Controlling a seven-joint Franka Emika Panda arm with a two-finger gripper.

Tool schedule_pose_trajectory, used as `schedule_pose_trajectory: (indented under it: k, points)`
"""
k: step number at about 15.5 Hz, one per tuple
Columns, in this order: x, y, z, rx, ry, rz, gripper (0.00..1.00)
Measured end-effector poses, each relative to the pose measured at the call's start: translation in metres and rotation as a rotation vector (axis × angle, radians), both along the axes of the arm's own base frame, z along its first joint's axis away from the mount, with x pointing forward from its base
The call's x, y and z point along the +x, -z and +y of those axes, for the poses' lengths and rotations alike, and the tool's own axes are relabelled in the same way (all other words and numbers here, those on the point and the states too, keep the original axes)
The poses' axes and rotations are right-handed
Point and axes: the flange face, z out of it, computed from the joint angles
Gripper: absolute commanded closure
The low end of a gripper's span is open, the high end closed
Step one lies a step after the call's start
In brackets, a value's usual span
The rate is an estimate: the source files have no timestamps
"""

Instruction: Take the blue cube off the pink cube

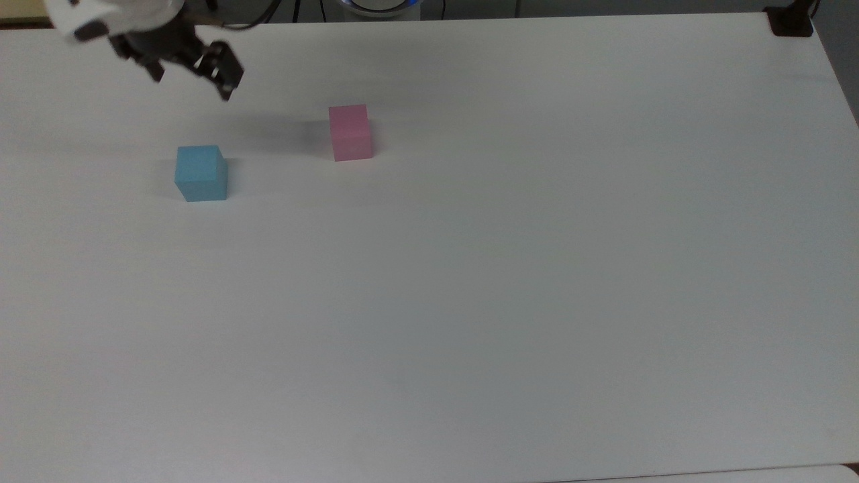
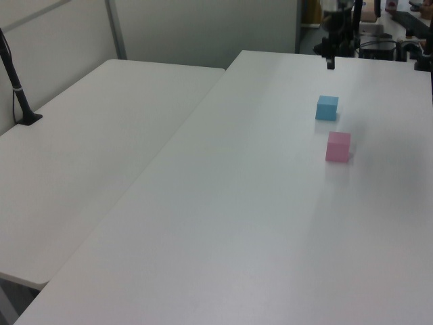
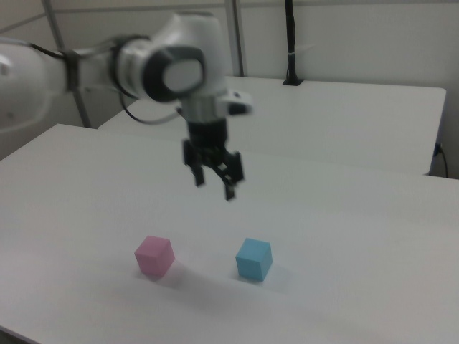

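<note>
Blue cube [image 1: 200, 173]: plain light cyan on every visible face. Pink cube [image 1: 350, 132]: plain pale pink, unpatterned. Tabletop [image 1: 510, 282]: uniform white. Gripper [image 3: 214, 186]: black fingers below a white and dark grey arm [image 3: 161, 68]. Clamp [image 1: 790, 21] at the tabletop's corner: black.

I see a large white table [image 2: 223, 223] under even indoor light. A second white table [image 2: 88, 149] stands just beside it, on the left view's left. A black post [image 2: 17, 84] rises from the second table's far edge. Pale partition walls [image 2: 203, 30] stand behind both tables.
</note>
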Motion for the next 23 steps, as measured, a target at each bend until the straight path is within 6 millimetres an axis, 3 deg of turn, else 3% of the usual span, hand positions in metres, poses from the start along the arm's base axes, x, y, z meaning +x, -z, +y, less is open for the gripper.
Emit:
schedule_pose_trajectory:
  k: [2, 5, 9, 12, 23]
  points:
    - [-0.015, -0.04, 0.03, 0.008, 0.023, -0.02, 0.0]
    - [-0.03, -0.083, 0.07, 0.001, 0.072, -0.079, 0.0]
    - [-0.039, -0.108, 0.114, 0.001, 0.073, -0.118, 0.0]
    - [-0.04, -0.112, 0.123, 0.003, 0.017, -0.123, 0.0]
    - [-0.034, -0.112, 0.115, 0.002, -0.081, -0.121, 0.0]
